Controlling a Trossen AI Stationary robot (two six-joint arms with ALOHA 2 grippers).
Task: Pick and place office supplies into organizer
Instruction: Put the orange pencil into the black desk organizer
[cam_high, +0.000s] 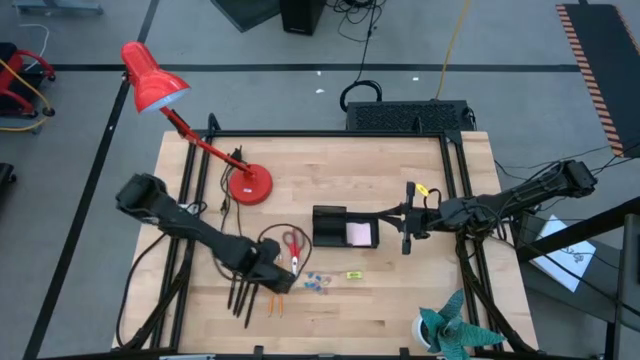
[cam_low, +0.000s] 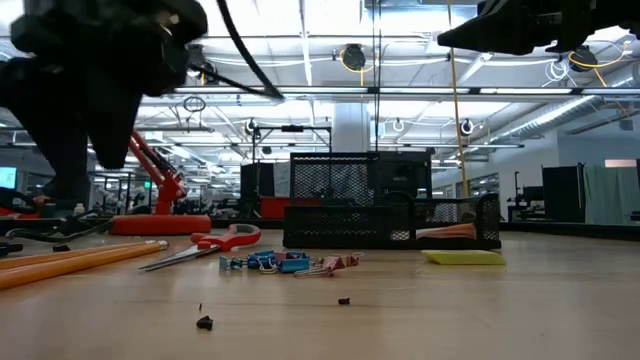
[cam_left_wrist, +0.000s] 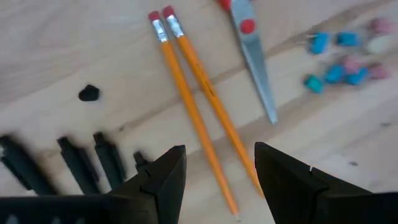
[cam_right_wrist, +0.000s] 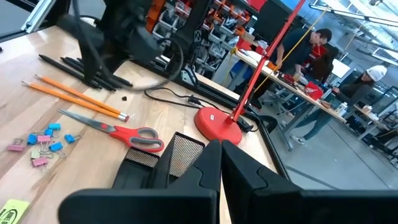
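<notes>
**Left gripper above the pencils; right gripper over the organizer**

Wooden desk (cam_high: 400, 300) seen from above. The left gripper (cam_left_wrist: 217, 180) hovers with jaws half open and empty over the two orange pencils (cam_left_wrist: 199, 106), which lie side by side near the front edge. The dark pens (cam_left_wrist: 68, 163) lie just left of them; the red-handled scissors (cam_high: 292, 246) and the bluish clips (cam_high: 317, 283) lie to their right, with the yellow piece (cam_high: 352, 275) beyond. The black organizer (cam_high: 329, 226) sits at centre, holding the pink note pad (cam_high: 360, 234). The right gripper (cam_right_wrist: 219, 163), jaws closed and empty, hangs beside the organizer's right end. A red lamp (cam_high: 155, 85) stands far left.
</notes>
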